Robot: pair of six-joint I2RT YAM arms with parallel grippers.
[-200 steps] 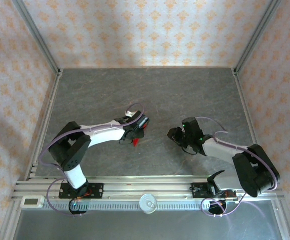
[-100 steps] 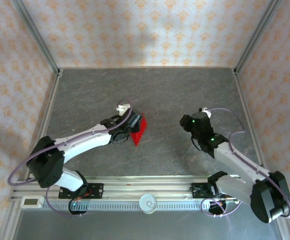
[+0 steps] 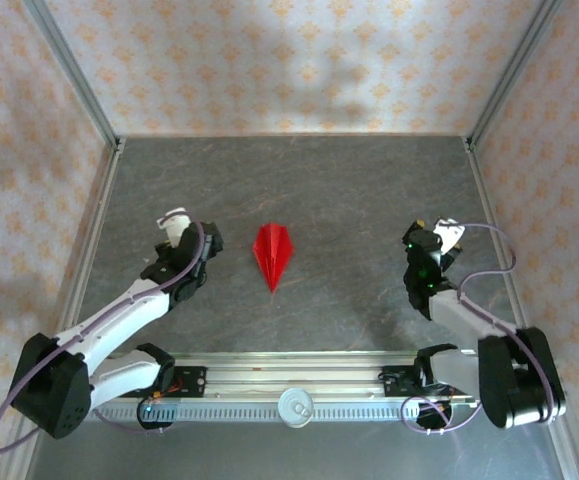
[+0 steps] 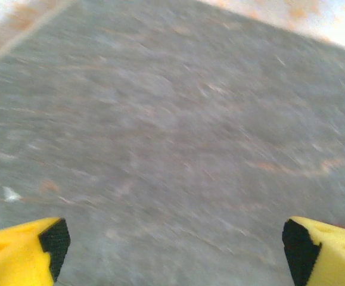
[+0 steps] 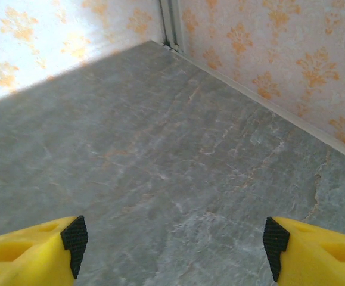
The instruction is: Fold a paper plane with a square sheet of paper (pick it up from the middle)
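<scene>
1. The left gripper (image 4: 175, 241) is seen spread wide. Its yellow fingers (image 4: 17, 250) sit at the lower corners of the wrist view, and nothing but blurred bare table is seen between them.
2. The right gripper (image 5: 175, 241) is likewise spread wide and empty, and is aimed toward a corner where two walls (image 5: 267, 53) meet.
3. From above, the two grippers are seen well apart, one toward each side of the table (image 3: 369, 180).
4. The plane (image 3: 272, 253), a red pointed dart with a centre crease, is found lying flat between them. It is touched by neither, and its nose is pointed at the near edge.
5. The folding is judged done and the plane set down. Only parking of the grippers is likely called for next, kept clear of the plane.
</scene>
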